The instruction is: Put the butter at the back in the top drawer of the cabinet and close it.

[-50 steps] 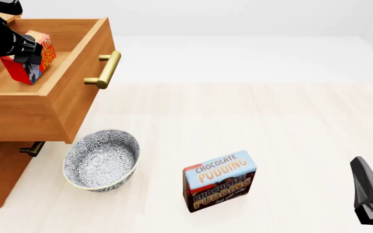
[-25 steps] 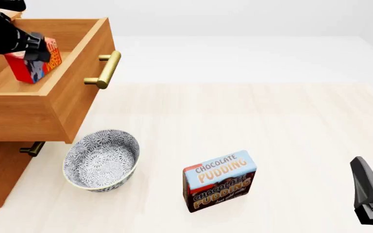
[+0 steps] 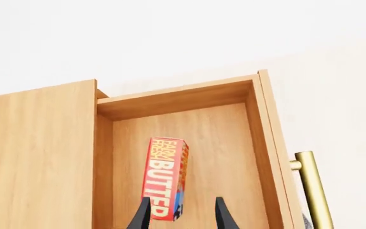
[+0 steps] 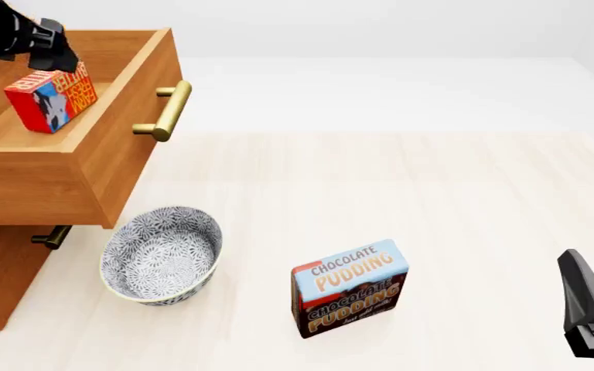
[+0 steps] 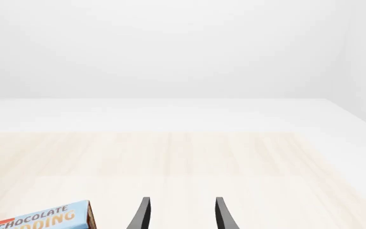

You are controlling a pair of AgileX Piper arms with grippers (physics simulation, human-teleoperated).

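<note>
One butter lengthwise in top drawer

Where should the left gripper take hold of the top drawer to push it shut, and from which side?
Best bet is the brass bar handle on the top drawer front. It stands off the wood on two posts, so open fingers could close across its round bar, coming from the table side. The left gripper is open above the butter lying inside, and would need to lift clear first.

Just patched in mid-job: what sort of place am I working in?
A simulated tabletop, likely a kitchen-style mock-up: a wooden cabinet with its top drawer open, butter inside, plus a patterned bowl and pudding box.
</note>
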